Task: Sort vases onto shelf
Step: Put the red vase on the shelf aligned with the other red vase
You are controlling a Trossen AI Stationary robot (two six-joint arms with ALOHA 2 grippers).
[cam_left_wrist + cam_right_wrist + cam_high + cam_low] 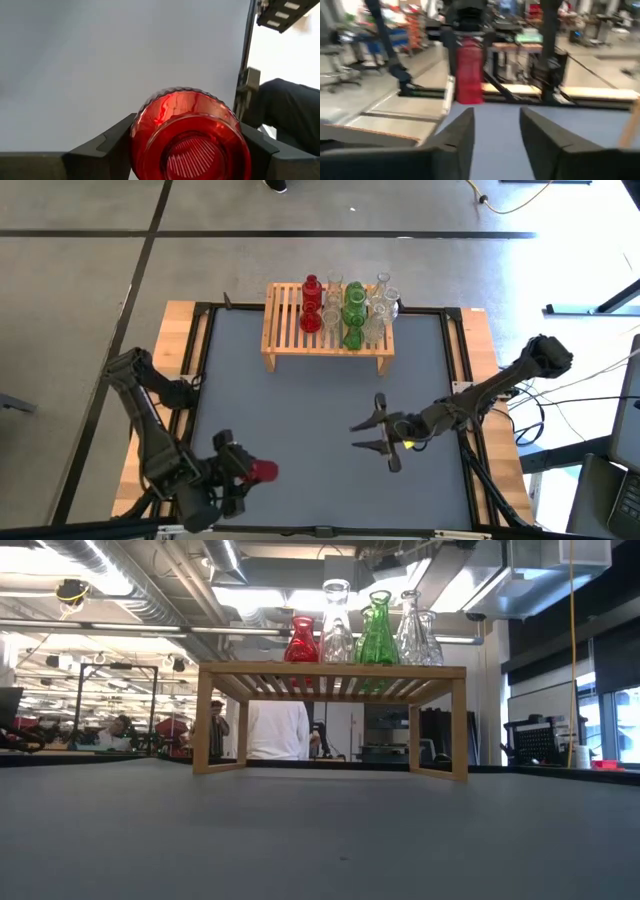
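Near edge of the counter (320,400), left side: the left pincer (243,470) grips a red vase (262,470) between its two fingers (107,142), one on each side of the ribbed glass body. In the left wrist view the vase's base faces the camera, and the grey counter surface lies beyond it. In the high view the vase hangs steeply in the grip, above the grey mat and well apart from the shelf.

Middle of the counter, right side: the right pincer (372,433) hangs over bare mat with its fingers (457,135) parted and nothing between them. Its wrist view looks between the two dark fingers toward the left arm and the red vase it carries.

Far side of the counter: the shelf (285,320), a low light-wood rack with a slatted top, stands centred against the rear edge. The vases (350,308) already on it are grouped from just left of its middle to its right end: red ones to the left of the group, green in the middle, clear glass among and to the right of them. They stand upright and close together; whether they touch cannot be determined. The left part of the slats is bare.

Beyond the counter, the low view shows a workshop room with a person in a white top (278,730) standing behind the shelf.
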